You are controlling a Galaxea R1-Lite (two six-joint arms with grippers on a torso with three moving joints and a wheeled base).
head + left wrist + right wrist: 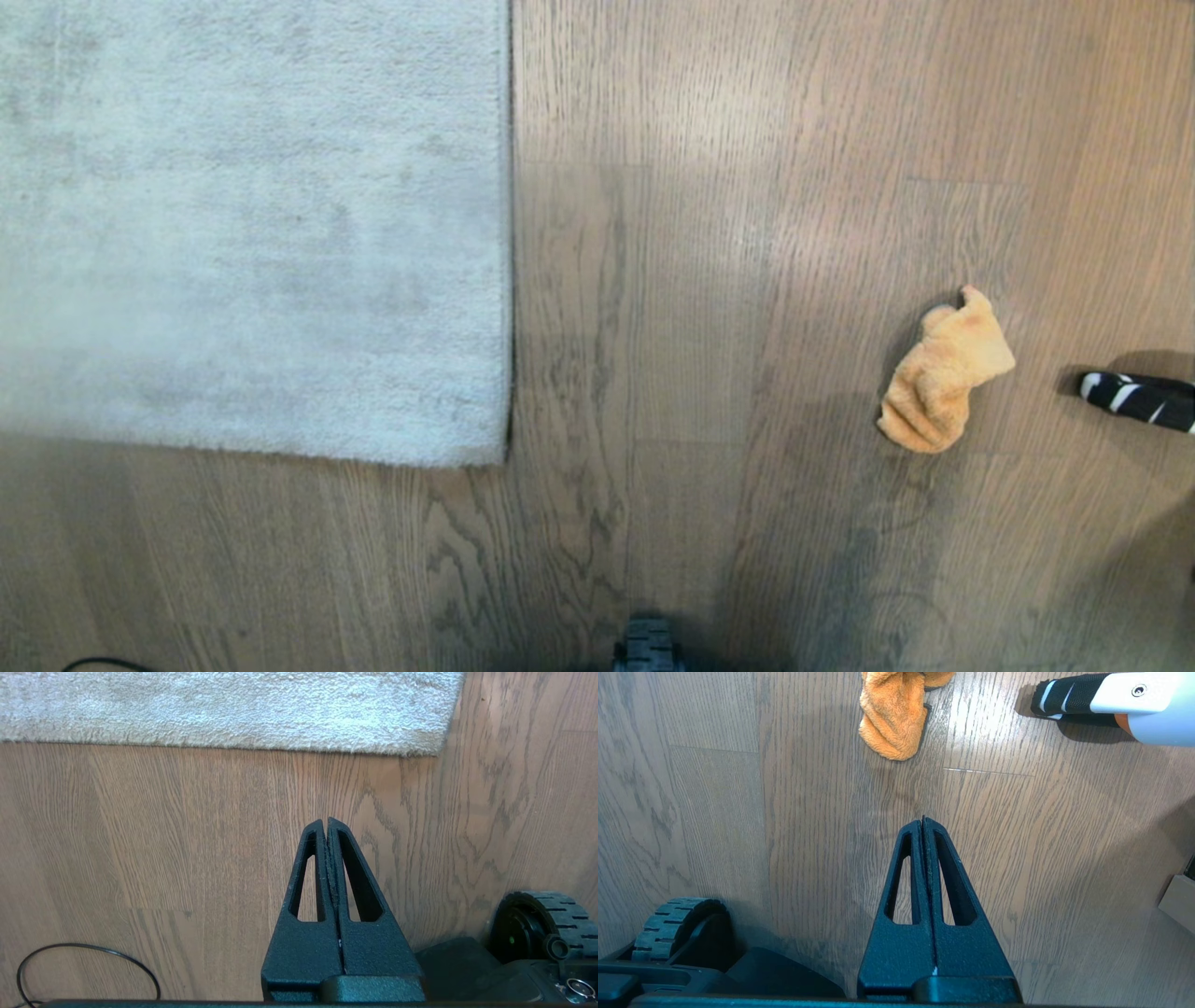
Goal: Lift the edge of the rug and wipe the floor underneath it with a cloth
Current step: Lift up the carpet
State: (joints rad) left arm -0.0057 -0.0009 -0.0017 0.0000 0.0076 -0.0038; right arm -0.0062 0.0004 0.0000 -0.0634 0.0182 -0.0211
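Observation:
A light grey rug (243, 215) covers the upper left of the head view, lying flat; its straight rug edge (511, 233) runs down to a corner (504, 457). The wood-grain floor (672, 373) fills the rest. An orange-tan fluffy cloth (945, 373) lies crumpled on the planks at the right. Neither arm shows in the head view. My left gripper (325, 822) is shut and empty above bare planks, short of the rug (224, 709). My right gripper (922, 821) is also shut and empty, with the cloth (892, 714) well ahead of its tips.
A black-and-white striped handle (1139, 399) on a white and orange body (1143, 704) lies right of the cloth. A thin black cable (88, 961) loops on the floor by the left arm. The base's wheels (546, 924) (672, 926) sit close by. A pale box corner (1178, 900) shows.

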